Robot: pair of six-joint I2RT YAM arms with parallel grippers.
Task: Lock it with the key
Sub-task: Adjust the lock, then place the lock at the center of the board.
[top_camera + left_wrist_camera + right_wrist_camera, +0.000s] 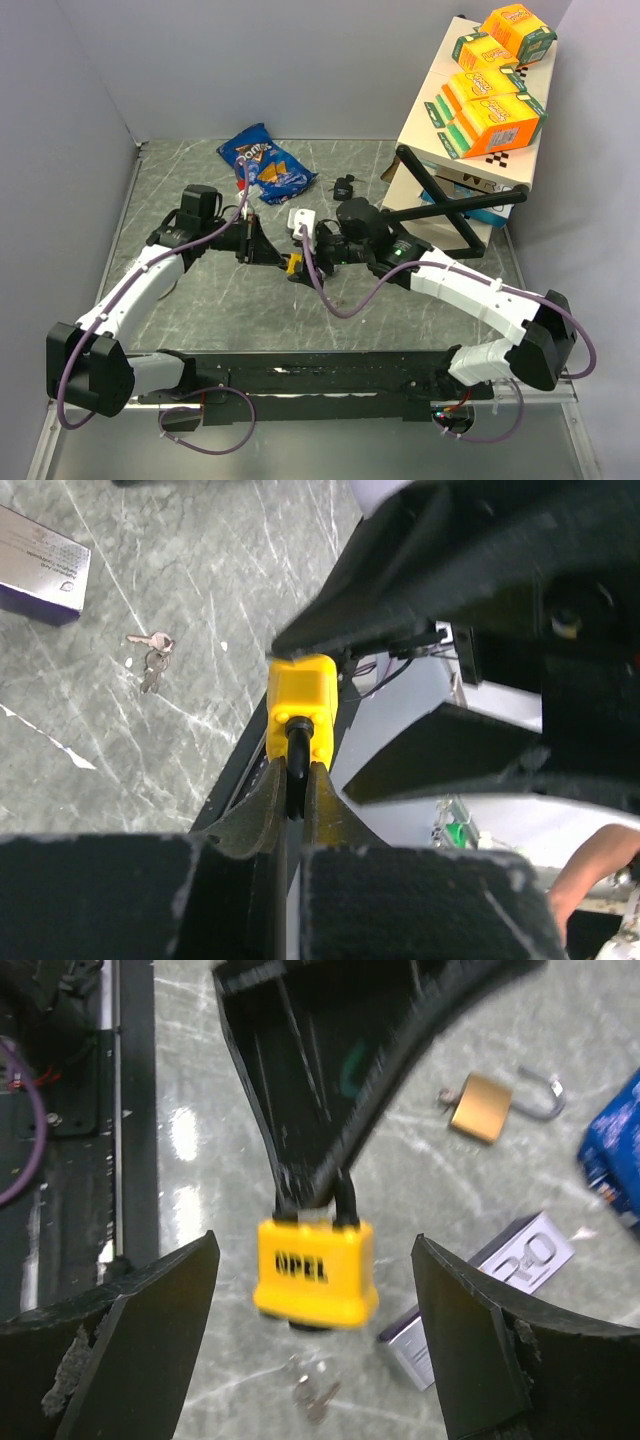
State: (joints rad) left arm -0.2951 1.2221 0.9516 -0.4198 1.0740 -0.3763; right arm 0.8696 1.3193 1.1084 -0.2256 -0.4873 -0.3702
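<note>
A yellow padlock (293,265) hangs by its black shackle from my left gripper (270,250), which is shut on the shackle. In the left wrist view the padlock (300,705) sits just past the gripper (295,772). In the right wrist view the padlock (315,1270) hangs between the open fingers of my right gripper (315,1250), touching neither. A dark stub shows under its body. A small bunch of keys (315,1390) lies on the table below it, also seen in the left wrist view (152,662). My right gripper (318,248) is empty.
A brass padlock (485,1105) with its shackle open lies on the table. A white and purple box (520,1260) lies near the keys. A blue chips bag (265,165) lies at the back. A black stand (450,205) and a white shelf (450,110) with orange snack boxes are at the right.
</note>
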